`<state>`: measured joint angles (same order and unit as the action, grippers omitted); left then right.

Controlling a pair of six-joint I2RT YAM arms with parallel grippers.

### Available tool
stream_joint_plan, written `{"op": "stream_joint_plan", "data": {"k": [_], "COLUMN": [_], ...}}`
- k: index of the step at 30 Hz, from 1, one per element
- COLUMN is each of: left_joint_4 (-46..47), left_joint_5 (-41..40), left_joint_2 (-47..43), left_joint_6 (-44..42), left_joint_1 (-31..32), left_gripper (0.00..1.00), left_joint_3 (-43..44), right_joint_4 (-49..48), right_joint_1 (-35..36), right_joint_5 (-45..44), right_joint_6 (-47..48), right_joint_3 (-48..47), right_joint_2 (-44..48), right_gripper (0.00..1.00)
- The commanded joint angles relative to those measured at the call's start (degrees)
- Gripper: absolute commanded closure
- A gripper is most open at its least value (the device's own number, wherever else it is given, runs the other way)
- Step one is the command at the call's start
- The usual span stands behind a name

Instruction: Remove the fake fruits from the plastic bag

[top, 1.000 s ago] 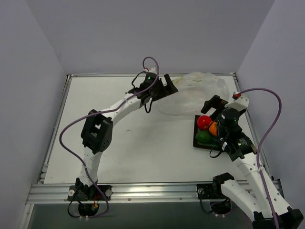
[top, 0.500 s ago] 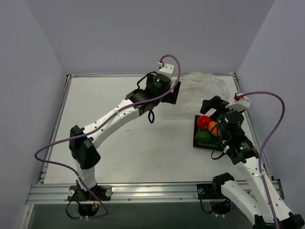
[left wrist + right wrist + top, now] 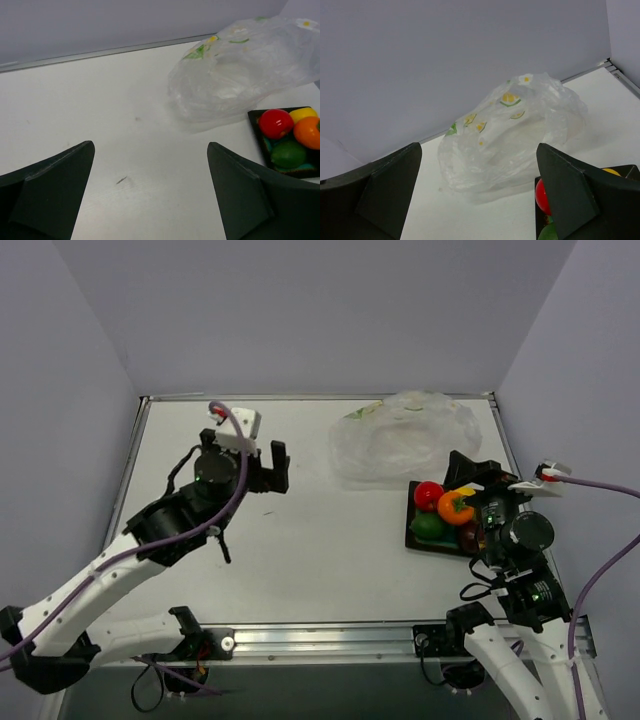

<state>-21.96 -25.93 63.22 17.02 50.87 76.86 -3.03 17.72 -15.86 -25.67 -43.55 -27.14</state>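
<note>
top external shows fake fruits [image 3: 443, 512] in the tray [image 3: 411, 540] (bag [image 3: 400, 440] just beside).

wrinkled clear plastic bag [image 3: 240, 70], glossy fruits [image 3: 290, 135]

tray [image 3: 256, 120] partly hidden behind left gripper [image 3: 150, 146]; orange fruit [image 3: 309, 132] cut by edge

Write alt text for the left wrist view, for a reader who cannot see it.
A crumpled see-through plastic bag lies on a white table at upper right, next to a dark tray holding red, yellow, orange and green fake fruits. The left claw frames the bottom, its two dark fingers open and empty.
</note>
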Motion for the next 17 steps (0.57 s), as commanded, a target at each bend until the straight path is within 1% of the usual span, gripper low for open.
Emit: {"op": "stream_joint_plan", "data": {"k": [1,2,4,10,14,17], "left_joint_4": [-2.65,-3.09,-4.06,-9.77,-8.55,-8.28], "left_joint_5": [-4.21,-4.65,-5.62,-8.69,-9.31,-9.05], "left_joint_2": [-9.39,-11.17,-15.47,-20.93,-24.19,-25.16], "left_joint_6": [0.47,0.47,0.65,0.91,0.39,-0.23], "left_joint_1": [-0.16,-0.25,-0.25,-0.33,-0.33,-0.33], "left_gripper": [0.06,0.06,0.06,0.06,0.06,0.06], "left_joint_3": [-6.09,-8.81,-10.93,-14.54,-16.65,-16.48], "right_joint_4": [-0.85,-0.67,0.03,1.88,1.80,1.62], "right_joint_1": [0.21,0.21,0.21,0.22,0.21,0.21], "right_joint_5": [-1.46,-1.37,-1.37,-3.48,-3.65,-3.30], "right_joint_6": [0.62,0.36,-0.08,0.53,0.36,0.18], "right_joint_3": [1.09,1.36,1.89,2.16,0.40,-1.97], "right_joint_2": [-0.90,-0.90,-0.55,2.26,2.79,-0.10], "right_gripper": [0.06,0.06,0.06,0.06,0.06,0.06]}}
